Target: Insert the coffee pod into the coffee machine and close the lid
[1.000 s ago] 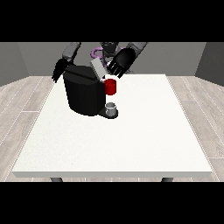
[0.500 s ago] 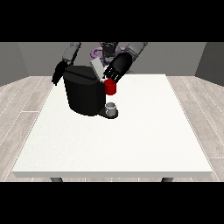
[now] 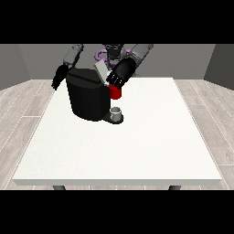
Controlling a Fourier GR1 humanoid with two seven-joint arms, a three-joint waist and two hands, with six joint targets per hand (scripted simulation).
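Coffee machine [image 3: 89, 98]: black, standing on the white surface [image 3: 123, 146] toward its far side, left of centre. Lid [image 3: 101, 71]: grey, raised and tilted above the machine's top right. Red part [image 3: 115, 92]: on the machine's right front, just under the hand; whether it is the pod or the machine's head cannot be told. Cup [image 3: 117, 113]: small, grey, on the machine's base below the red part. Hand at the view's right [image 3: 119, 75]: at the lid, fingers bent down beside it, apparently touching; any grip cannot be told. Hand at the view's left [image 3: 59, 77]: hanging just left of the machine, fingers straight, holding nothing.
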